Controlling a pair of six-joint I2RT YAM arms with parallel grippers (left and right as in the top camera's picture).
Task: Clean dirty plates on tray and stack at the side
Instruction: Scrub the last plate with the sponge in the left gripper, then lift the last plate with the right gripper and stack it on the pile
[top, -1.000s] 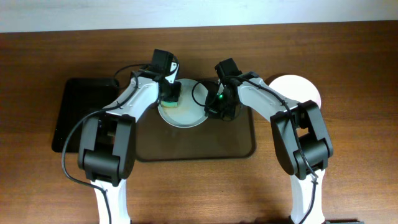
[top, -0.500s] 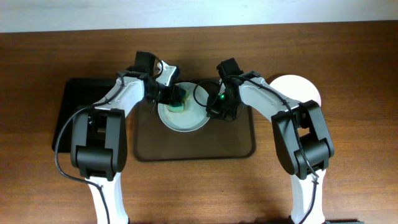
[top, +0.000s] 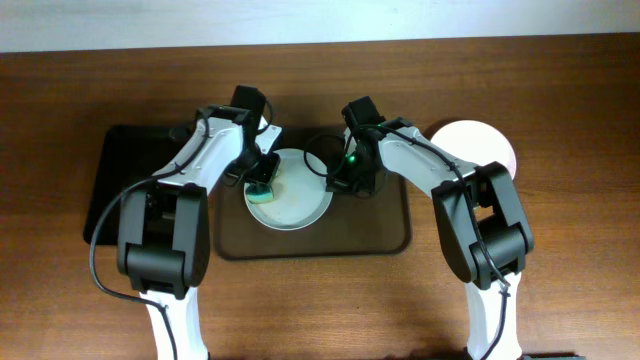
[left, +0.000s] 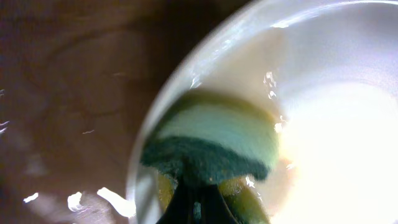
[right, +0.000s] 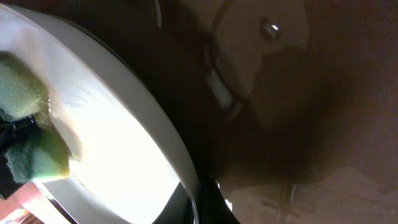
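Note:
A white plate (top: 295, 203) sits tilted over the left half of the dark-brown tray (top: 380, 232). My left gripper (top: 260, 180) is shut on a green and yellow sponge (top: 261, 188) that presses on the plate's left side; the sponge fills the left wrist view (left: 214, 146) against the plate's face (left: 336, 124). My right gripper (top: 338, 180) is shut on the plate's right rim, seen in the right wrist view (right: 205, 199) with the plate (right: 112, 124) and sponge (right: 28, 124). Another white plate (top: 480, 143) lies on the table right of the tray.
A smaller glossy black tray (top: 125, 180) lies left of the brown tray. The brown wooden table (top: 560, 280) stretches around both. The arms cross over the back edge of the brown tray.
My left gripper has carried the sponge down and left across the plate, from its upper part to its left side. The plate has shifted slightly left and forward. The right gripper holds on.

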